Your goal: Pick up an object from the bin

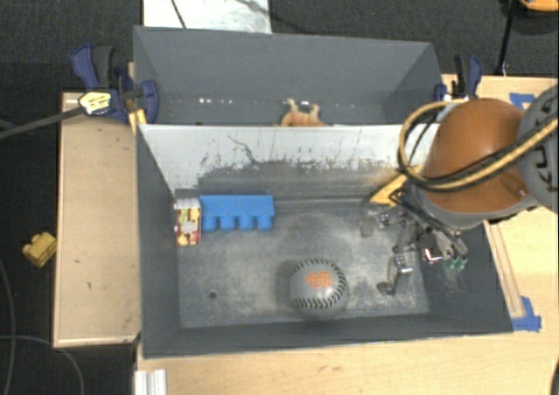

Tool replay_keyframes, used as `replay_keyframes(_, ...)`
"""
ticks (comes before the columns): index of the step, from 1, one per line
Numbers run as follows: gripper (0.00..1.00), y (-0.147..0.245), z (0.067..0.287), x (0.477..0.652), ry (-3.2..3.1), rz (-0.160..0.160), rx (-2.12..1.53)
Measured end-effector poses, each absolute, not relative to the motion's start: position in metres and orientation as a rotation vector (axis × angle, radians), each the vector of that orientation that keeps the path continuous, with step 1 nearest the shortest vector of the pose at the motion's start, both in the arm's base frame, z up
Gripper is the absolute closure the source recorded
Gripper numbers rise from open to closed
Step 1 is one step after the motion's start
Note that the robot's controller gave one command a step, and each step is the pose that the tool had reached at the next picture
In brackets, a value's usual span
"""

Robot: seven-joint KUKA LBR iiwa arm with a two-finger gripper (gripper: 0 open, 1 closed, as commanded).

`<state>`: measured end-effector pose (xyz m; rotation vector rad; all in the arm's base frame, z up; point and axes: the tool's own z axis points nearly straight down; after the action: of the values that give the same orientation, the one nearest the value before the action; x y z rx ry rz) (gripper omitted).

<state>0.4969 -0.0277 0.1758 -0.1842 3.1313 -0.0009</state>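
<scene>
My gripper (395, 276) hangs low over the right part of the bin floor, with nothing visible between its fingers. A grey ball with an orange patch (315, 285) lies on the floor to its left, near the front wall, apart from the fingertips. Farther left, a blue toothed block (237, 212) lies at the back of the floor. A small multicoloured block (187, 222) stands against the blue block's left end.
A small orange-tan thing (300, 114) sits on the ledge behind the back wall. The arm's orange dome and cables hang over the bin's right side. Bare floor lies between the ball and the blue block.
</scene>
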Motion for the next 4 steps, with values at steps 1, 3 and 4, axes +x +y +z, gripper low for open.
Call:
replay_keyframes(1, 0.00, 0.051, 0.157, 0.490, 3.139, 0.001, -0.108)
replay_keyframes(3, 0.00, 0.061, 0.099, 0.486, 3.141, 0.004, 0.136)
replay_keyframes(4, 1.00, 0.051, 0.079, 0.493, 3.124, 0.008, 0.082)
